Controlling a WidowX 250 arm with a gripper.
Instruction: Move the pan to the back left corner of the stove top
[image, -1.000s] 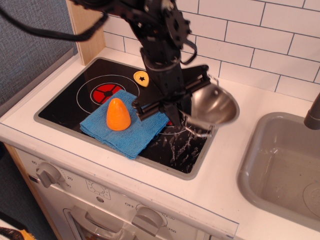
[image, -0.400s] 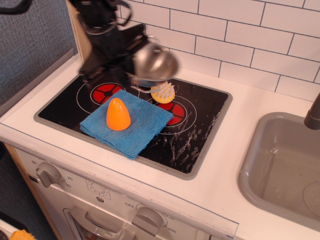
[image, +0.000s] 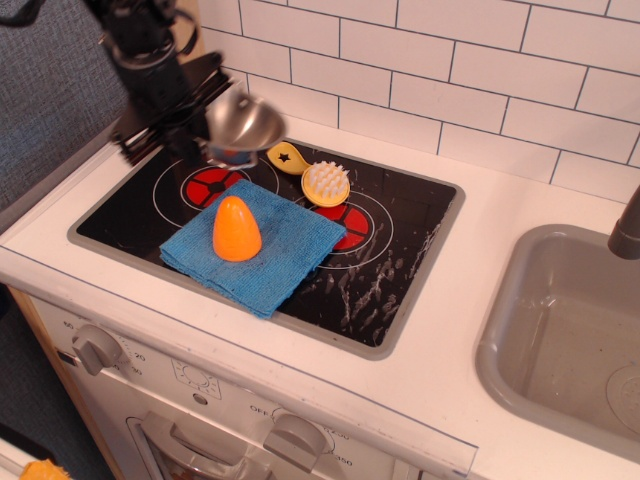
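Observation:
The shiny steel pan (image: 243, 123) hangs in the air over the back left part of the black glass stove top (image: 400, 235), a little above the left burner ring. My gripper (image: 190, 125) is shut on the pan's left rim and holds it tilted slightly. The black arm comes in from the upper left and hides the stove's back left corner.
A blue cloth (image: 255, 245) lies on the stove front with an orange cone (image: 236, 229) on it. A yellow brush (image: 315, 178) lies at the stove's back middle. A grey sink (image: 570, 330) is at right. White tile wall runs behind.
The arm has carried the pan from the stove's right side across to the back left. The yellow brush has come into view.

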